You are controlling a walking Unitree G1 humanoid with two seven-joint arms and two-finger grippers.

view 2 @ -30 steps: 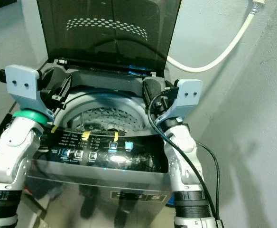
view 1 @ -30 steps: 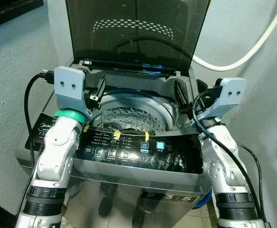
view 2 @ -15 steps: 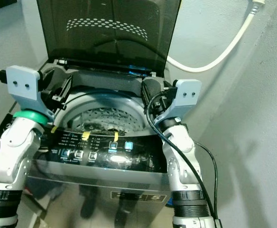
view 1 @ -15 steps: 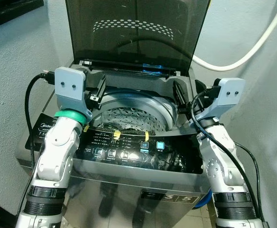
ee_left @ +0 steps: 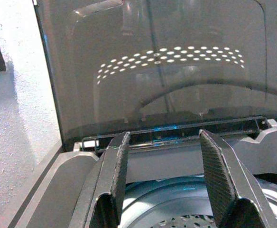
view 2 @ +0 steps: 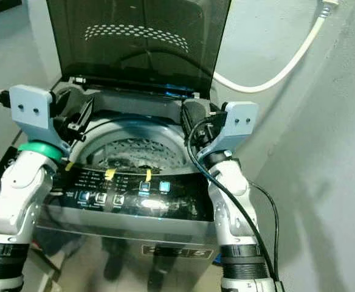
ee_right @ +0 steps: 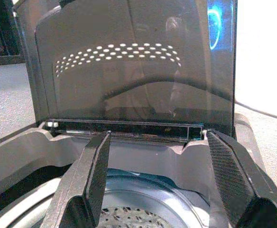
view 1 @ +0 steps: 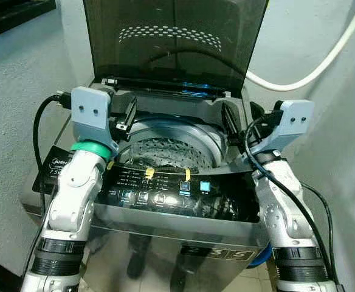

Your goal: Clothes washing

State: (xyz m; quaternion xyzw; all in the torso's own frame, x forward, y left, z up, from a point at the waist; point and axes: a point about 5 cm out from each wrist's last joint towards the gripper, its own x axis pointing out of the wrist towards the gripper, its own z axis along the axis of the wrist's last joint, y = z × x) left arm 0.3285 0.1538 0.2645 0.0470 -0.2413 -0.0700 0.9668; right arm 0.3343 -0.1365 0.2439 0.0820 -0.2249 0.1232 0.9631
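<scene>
Between both spread end effectors (view 1: 127, 115) (view 1: 229, 121), washer drum (view 1: 165, 149).

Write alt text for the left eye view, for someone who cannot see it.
A top-loading washing machine stands with its dark lid raised, showing the perforated drum. The left gripper and right gripper hover open above it.

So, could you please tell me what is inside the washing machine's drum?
Only the drum's holed metal wall shows, no clothes in sight; the control panel covers its bottom and near side.

Lid (view 1: 174, 42) top cut off; control panel (view 1: 165, 188) labels unreadable.
</scene>
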